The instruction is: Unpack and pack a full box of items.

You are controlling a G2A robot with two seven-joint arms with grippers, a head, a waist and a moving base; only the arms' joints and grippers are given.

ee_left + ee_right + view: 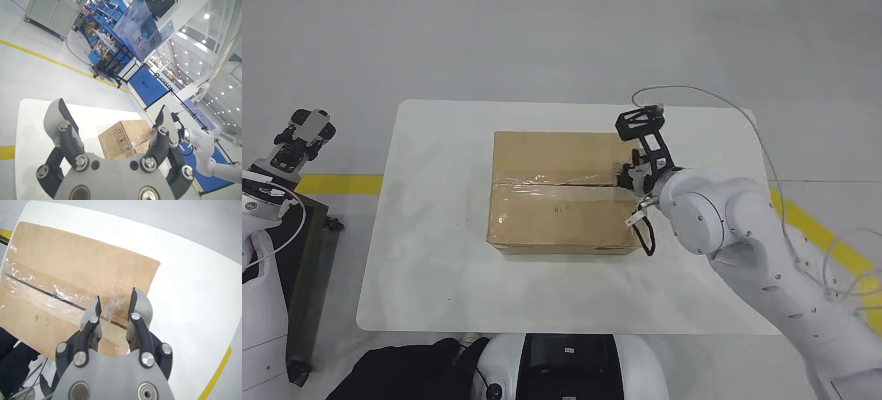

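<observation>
box (562, 190) sat in middle of worktop (432, 250) | right jaws were over box's right end | left jaws were well past worktop's left edge

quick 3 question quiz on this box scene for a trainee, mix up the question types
1. True or false: the box on the table has its top flaps folded open.
2. The right gripper is above: A the box's taped seam, B bare table, C the floor.
3. Fill in: the left gripper, beyond the table's edge, is ___ (open or shut).
Key: 1 false; 2 A; 3 open.
</observation>
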